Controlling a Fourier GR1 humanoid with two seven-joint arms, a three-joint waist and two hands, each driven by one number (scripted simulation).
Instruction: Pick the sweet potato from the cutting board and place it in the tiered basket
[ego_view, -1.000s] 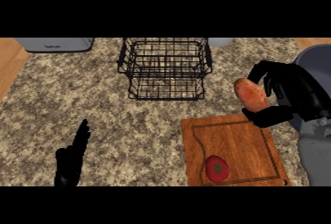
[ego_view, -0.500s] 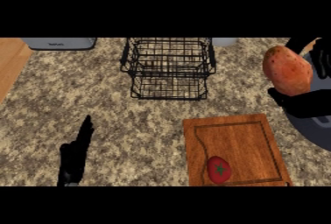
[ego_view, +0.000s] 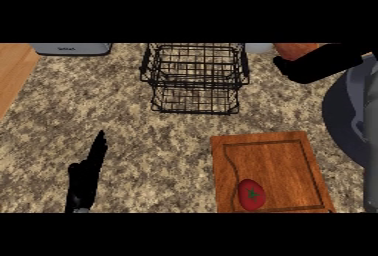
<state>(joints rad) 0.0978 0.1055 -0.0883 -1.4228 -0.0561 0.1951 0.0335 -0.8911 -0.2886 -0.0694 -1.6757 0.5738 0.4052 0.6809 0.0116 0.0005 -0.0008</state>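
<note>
Gripping the sweet potato, right hand fingers curled beside tiered basket.

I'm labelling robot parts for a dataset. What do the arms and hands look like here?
Both hands are matte black with slender fingers: the left hand at lower left, the right hand at upper right. A smooth grey forearm runs along the right edge. No cables or markings show.

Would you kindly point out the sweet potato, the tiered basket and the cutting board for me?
sweet potato (ego_view: 294, 49): head view, its orange skin above the right robot hand.
tiered basket (ego_view: 194, 75): head view, upper wire tier.
cutting board (ego_view: 269, 157): head view, wooden surface.
</note>
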